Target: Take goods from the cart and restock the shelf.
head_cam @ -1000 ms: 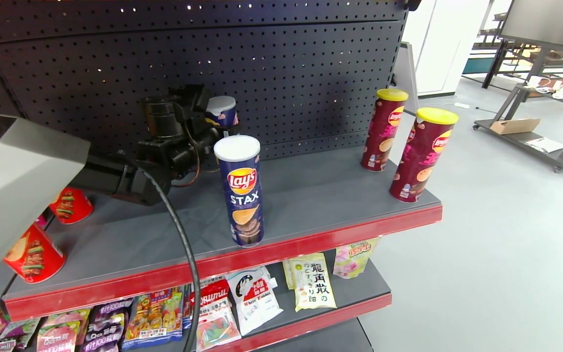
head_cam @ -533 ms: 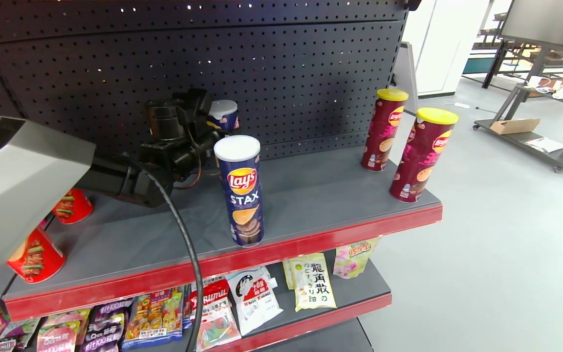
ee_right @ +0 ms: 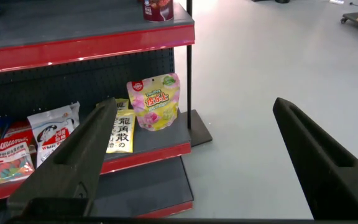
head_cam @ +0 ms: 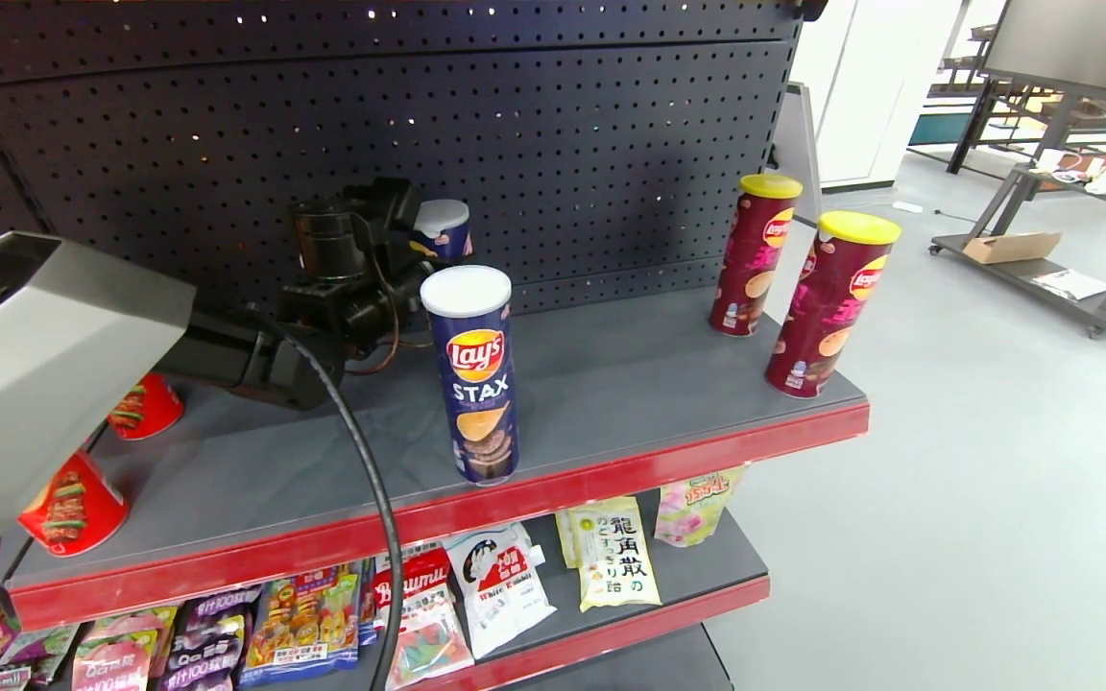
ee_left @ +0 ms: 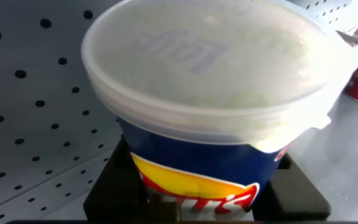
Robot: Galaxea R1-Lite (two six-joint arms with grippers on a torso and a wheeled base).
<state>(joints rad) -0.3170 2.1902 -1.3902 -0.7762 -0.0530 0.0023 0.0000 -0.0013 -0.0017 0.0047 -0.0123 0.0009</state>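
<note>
The grey shelf [head_cam: 611, 384] already has tall cans on it: a front blue can [head_cam: 474, 374] just before the left gripper [ee_left: 204, 196] jaws, and two dark red cans [head_cam: 755, 254] farther off. Those jaws squeeze a held blue can [ee_left: 216, 93] by the pegboard wall [head_cam: 563, 144] — not yet let go. The right gripper [ee_right: 193, 106] jaws are wide apart, empty — smooth grey floor [ee_right: 260, 56] lies beyond.
</note>
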